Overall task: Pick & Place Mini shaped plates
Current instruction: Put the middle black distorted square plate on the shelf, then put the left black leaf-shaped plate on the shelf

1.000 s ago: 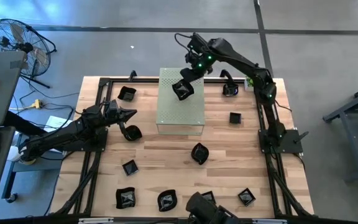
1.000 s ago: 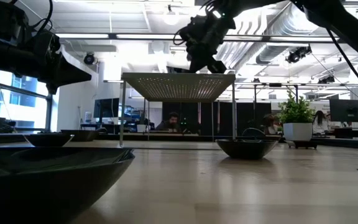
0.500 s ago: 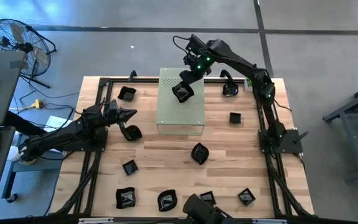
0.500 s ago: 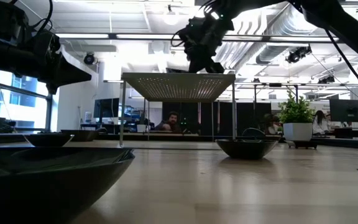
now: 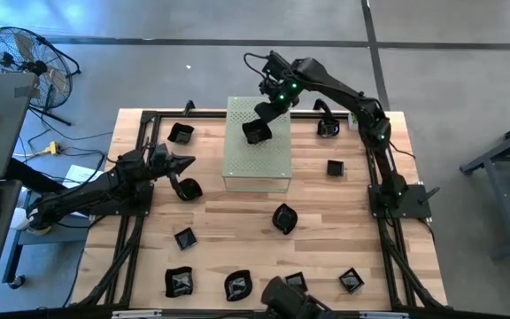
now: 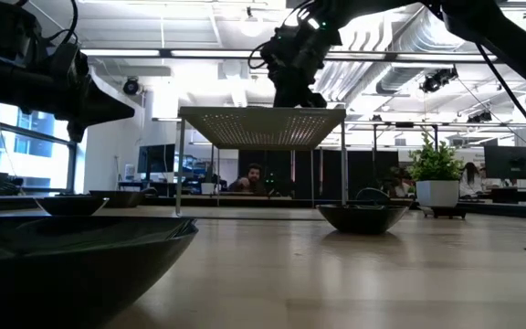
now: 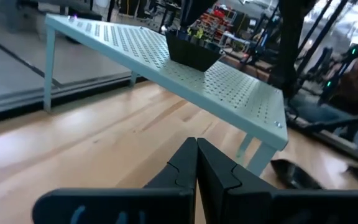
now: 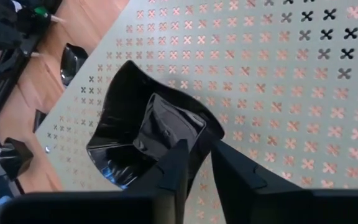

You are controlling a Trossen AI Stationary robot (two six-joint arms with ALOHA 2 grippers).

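Mini shaped plates are our job, and our right gripper point(image 5: 257, 130) is opening its fingers to let go of one wavy-edged dish point(image 8: 148, 134), right on the pale green perforated stand point(image 5: 257, 164). Our left gripper point(image 5: 182, 162) waits with fingers pressed together, empty, beside the stand near another dish point(image 5: 189, 189). More black dishes lie scattered across our wooden table point(image 5: 237, 221).

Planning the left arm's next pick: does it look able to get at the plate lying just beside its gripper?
Probably yes. The left gripper, fingers shut, hangs beside the small plate, with bare table around it and the right gripper busy over the green stand.
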